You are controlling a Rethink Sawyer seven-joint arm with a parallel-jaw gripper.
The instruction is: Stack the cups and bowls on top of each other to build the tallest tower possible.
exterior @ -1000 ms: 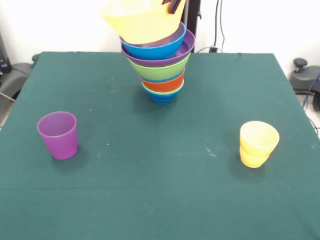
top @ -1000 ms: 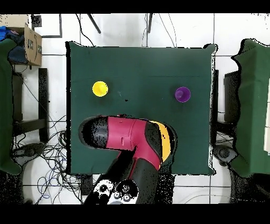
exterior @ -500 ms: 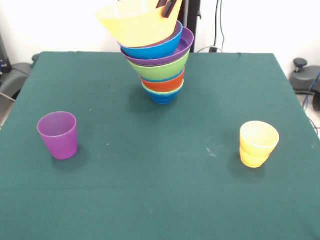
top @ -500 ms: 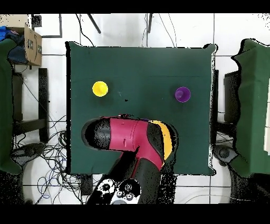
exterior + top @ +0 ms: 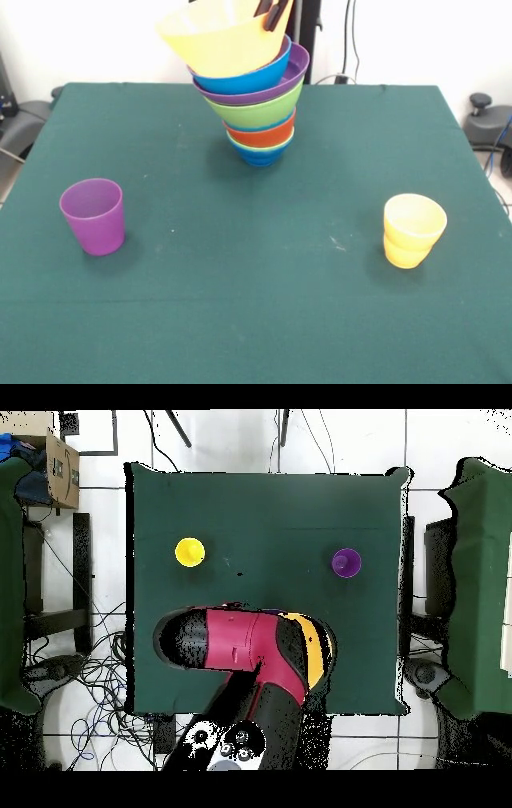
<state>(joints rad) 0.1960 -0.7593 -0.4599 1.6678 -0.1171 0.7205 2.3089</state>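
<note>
Since half a second ago I see the large glossy yellow-orange bowl [image 5: 220, 36] move slightly down atop the tower [image 5: 254, 100].

The gripper [image 5: 272, 11] has dark fingers over that bowl's rim, apparently pinching it. The leaning pile of nested plastic bowls stands at the green cloth table's [image 5: 264, 304] far middle. The translucent purple cup [image 5: 94, 216] and stepped yellow cup [image 5: 413, 230] stand well apart, nearer me. From overhead, the red and black arm [image 5: 245, 654] hides the tower.

The table [image 5: 256, 320] has a plain dark green cloth. The tower [image 5: 254, 88] shows, from bottom to top, dark blue, light green, red-orange, green, purple, blue and yellow-orange bowls. One cup [image 5: 94, 216] is translucent purple, the other cup [image 5: 413, 230] is yellow. The arm [image 5: 245, 649] is red and black.
</note>
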